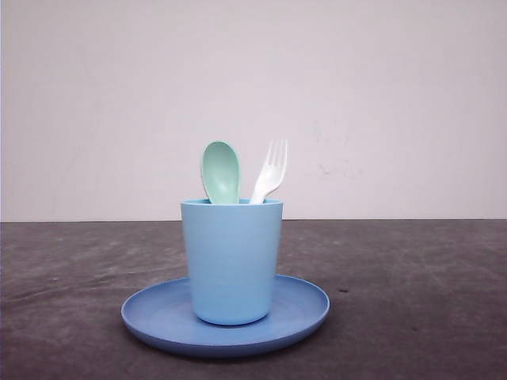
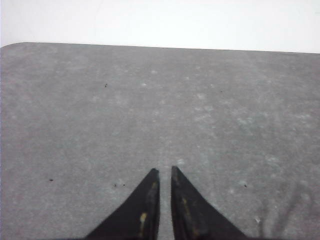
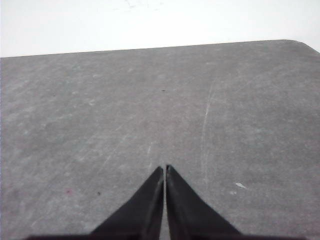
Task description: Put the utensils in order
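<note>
Currently: spoon [image 1: 220, 172] and fork [image 1: 270, 171] upright in cup [image 1: 231, 261] on plate [image 1: 226, 321], bowl and tines up for tidy storage. Left end effector [image 2: 164, 175] nearly closed, right end effector [image 3: 165, 171] pressed together, both empty over bare desk [image 3: 100, 115], well apart from utensils.

The table [image 1: 420, 301] lies bare to either side of the blue plate [image 1: 305, 305]. On the plate the cup [image 1: 231, 261] stands upright, with spoon [image 1: 220, 171] and fork [image 1: 271, 168] rising above its rim; above them the space is open.
</note>
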